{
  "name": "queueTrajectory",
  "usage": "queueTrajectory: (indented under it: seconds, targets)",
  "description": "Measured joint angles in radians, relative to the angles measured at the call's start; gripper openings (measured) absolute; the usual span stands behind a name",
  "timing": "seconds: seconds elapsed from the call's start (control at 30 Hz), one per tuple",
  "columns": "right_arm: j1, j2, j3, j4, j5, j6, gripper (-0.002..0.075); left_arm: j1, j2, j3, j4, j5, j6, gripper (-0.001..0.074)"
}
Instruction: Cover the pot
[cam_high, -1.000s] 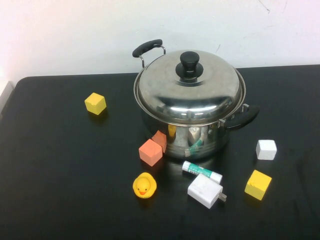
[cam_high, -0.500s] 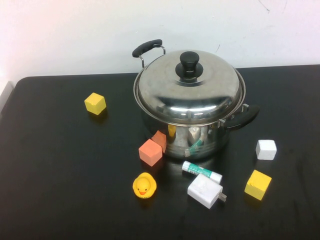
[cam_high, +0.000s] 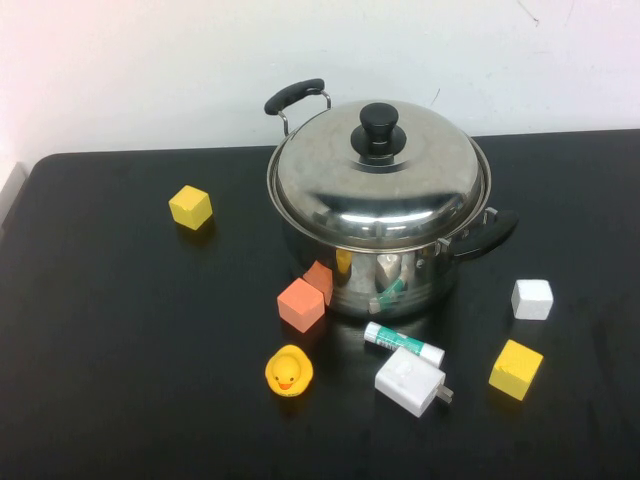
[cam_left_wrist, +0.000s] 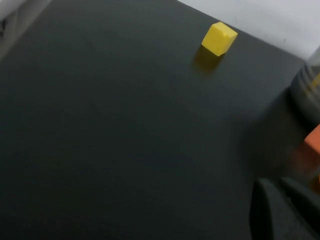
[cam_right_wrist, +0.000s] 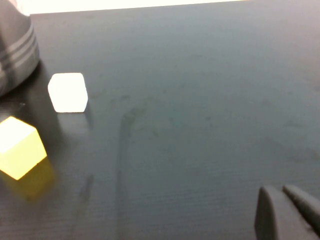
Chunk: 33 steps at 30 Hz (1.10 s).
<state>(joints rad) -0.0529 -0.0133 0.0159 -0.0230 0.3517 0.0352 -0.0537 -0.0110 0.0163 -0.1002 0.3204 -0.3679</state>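
The large shiny steel pot (cam_high: 385, 275) with two black side handles stands at the table's middle back. A domed steel lid with a black knob (cam_high: 380, 128) sits on it, closed. Neither arm shows in the high view. My left gripper (cam_left_wrist: 282, 192) shows in the left wrist view, fingers close together and empty, above bare table with the pot's edge (cam_left_wrist: 306, 95) ahead. My right gripper (cam_right_wrist: 282, 197) shows in the right wrist view, fingers close together and empty, over bare table, with the pot's side (cam_right_wrist: 15, 55) far off.
On the black table (cam_high: 120, 340): a yellow block (cam_high: 190, 207) at left, an orange block (cam_high: 301, 304), a rubber duck (cam_high: 289, 371), a white-green tube (cam_high: 403, 343), a white charger (cam_high: 409, 381), a white block (cam_high: 532, 299) and a yellow block (cam_high: 516, 369) at right.
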Motion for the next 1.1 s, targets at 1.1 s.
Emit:
queueTrajectory:
  seconds: [1.1]
  targets:
    - [0.000,0.000,0.000,0.000,0.000,0.000,-0.0002,0.009,0.000,0.000,-0.086,0.002,0.373,-0.0001]
